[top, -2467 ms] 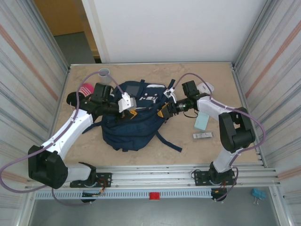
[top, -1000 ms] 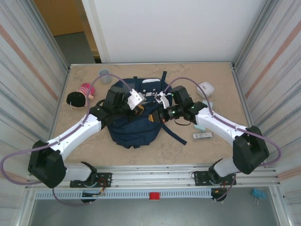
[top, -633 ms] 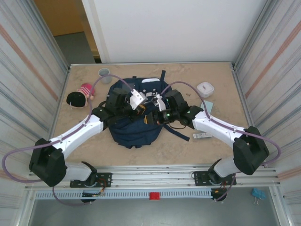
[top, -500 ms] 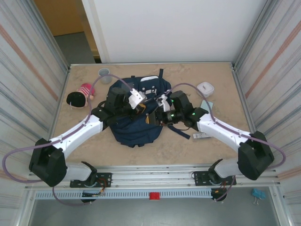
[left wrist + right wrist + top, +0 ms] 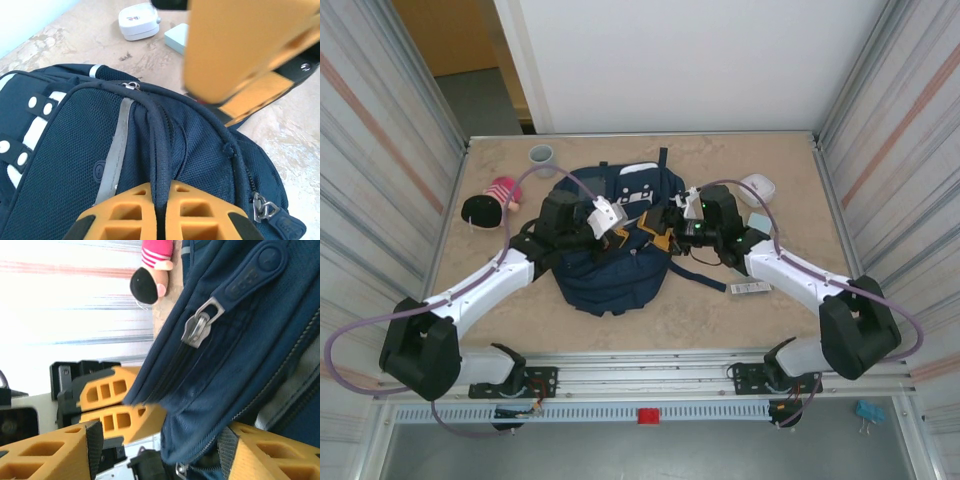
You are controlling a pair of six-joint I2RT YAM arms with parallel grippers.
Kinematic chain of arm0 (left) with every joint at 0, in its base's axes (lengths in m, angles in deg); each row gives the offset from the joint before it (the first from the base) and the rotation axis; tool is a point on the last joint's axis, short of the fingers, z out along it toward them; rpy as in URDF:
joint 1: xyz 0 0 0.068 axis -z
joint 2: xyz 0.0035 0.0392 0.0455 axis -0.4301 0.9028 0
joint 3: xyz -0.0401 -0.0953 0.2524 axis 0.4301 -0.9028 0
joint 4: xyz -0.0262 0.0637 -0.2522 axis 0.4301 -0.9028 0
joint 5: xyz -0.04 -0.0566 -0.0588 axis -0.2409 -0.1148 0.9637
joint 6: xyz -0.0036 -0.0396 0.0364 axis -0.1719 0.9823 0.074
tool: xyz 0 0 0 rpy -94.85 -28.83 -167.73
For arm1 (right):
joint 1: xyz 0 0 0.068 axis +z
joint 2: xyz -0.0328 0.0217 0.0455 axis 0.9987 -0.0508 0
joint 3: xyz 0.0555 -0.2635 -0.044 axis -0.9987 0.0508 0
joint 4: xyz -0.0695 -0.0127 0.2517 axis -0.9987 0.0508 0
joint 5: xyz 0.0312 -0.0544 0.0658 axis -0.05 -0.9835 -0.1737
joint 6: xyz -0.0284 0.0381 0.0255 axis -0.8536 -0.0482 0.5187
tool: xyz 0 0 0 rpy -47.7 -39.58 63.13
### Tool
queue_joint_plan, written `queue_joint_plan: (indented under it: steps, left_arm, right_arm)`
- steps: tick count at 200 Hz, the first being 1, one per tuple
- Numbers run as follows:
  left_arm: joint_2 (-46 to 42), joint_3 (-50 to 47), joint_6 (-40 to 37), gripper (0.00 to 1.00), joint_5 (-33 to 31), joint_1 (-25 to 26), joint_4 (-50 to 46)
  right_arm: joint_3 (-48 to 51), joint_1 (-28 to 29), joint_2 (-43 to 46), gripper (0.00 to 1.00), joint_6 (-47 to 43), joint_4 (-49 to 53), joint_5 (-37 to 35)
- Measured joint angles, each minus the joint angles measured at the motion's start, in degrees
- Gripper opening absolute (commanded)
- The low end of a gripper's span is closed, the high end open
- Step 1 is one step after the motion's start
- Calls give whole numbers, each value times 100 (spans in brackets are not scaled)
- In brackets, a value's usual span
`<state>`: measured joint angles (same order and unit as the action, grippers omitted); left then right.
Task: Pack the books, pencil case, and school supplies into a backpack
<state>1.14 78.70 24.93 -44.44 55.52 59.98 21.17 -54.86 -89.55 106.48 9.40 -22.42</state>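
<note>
No legible text or labels

backpack (image 5: pixel 605 275): navy, white patches up top, one grey stripe (image 5: pixel 114 155) down the mesh front. zip pull (image 5: pixel 200 322): silver metal on a navy tab. left gripper (image 5: pixel 161 200) and right gripper (image 5: pixel 160 445): orange jaws, black trim. left arm (image 5: pixel 480 285), right arm (image 5: pixel 790 280): white, black joints; cables (image 5: pixel 720 182) purple. worktop (image 5: pixel 720 320): beige, marbled. doll (image 5: pixel 488 203): pink-white stripes, black head. cup (image 5: pixel 541 154) grey, case (image 5: pixel 757 188) white, flat item (image 5: pixel 758 222) pale teal.
</note>
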Motion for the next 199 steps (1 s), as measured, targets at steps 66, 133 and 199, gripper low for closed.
queue_joint_plan:
  steps: [66, 133, 199]
  left_arm:
    - [-319, -122, 444, 36, -153, 20, 33]
    - [-1773, 232, 3064, 43, -2280, 1416, -1587]
    - [-1071, 354, 5834, 46, -3995, 2481, -2796]
  right_arm:
    - [181, 50, -203, 4, 713, -662, -232]
    - [223, 326, -166, 3, 754, -667, -756]
    - [107, 507, -166, 4, 728, -511, -953]
